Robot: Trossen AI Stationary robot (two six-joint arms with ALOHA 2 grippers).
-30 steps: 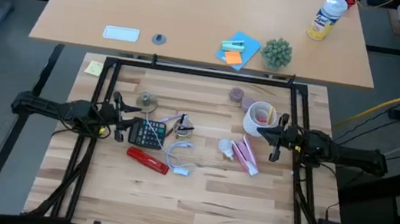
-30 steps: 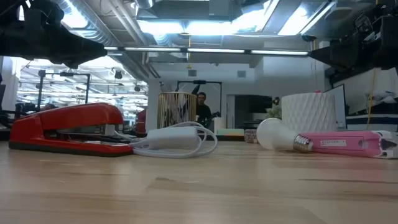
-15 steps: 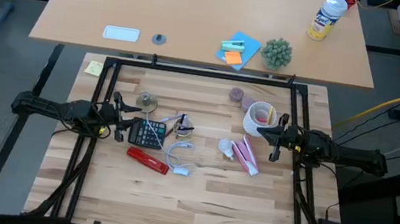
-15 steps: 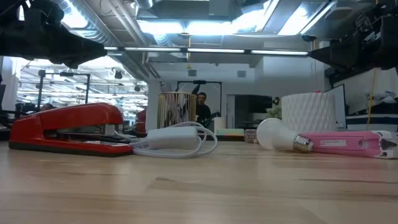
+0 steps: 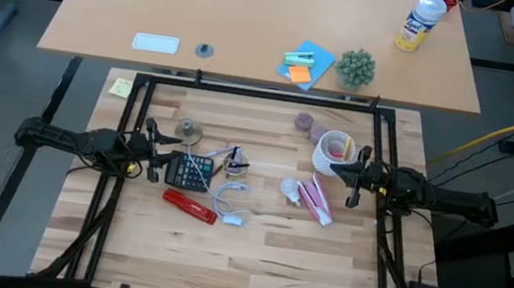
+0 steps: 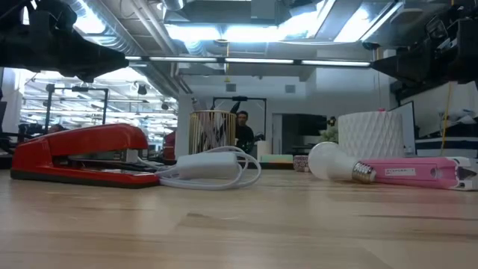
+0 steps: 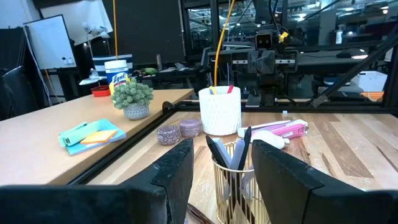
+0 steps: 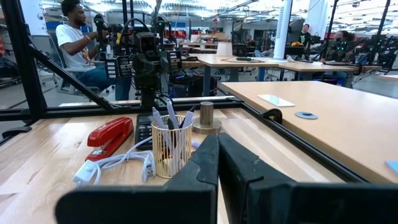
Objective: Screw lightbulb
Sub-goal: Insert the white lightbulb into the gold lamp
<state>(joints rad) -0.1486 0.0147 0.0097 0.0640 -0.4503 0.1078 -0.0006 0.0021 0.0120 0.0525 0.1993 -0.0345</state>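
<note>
The lightbulb (image 5: pixel 291 190) is small, round and frosted white. It lies on its side on the wooden table, its silvery screw end (image 6: pixel 363 172) next to a pink flat object (image 6: pixel 418 171). A small metal socket on a round base (image 5: pixel 187 131) stands at the far left; it also shows in the right wrist view (image 8: pixel 206 117). My left gripper (image 5: pixel 150 153) hovers open at the table's left, by the calculator (image 5: pixel 191 171). My right gripper (image 5: pixel 355 182) hovers shut at the table's right, beside the white cup (image 5: pixel 332 152). Neither touches anything.
A gold wire pen cup (image 5: pixel 234 166), a red stapler (image 5: pixel 191 205) and a white looped cable (image 5: pixel 230 200) lie between the arms. Two small purple discs (image 5: pixel 305 124) sit at the far edge. A black frame (image 5: pixel 264 92) borders the table. The near half is bare wood.
</note>
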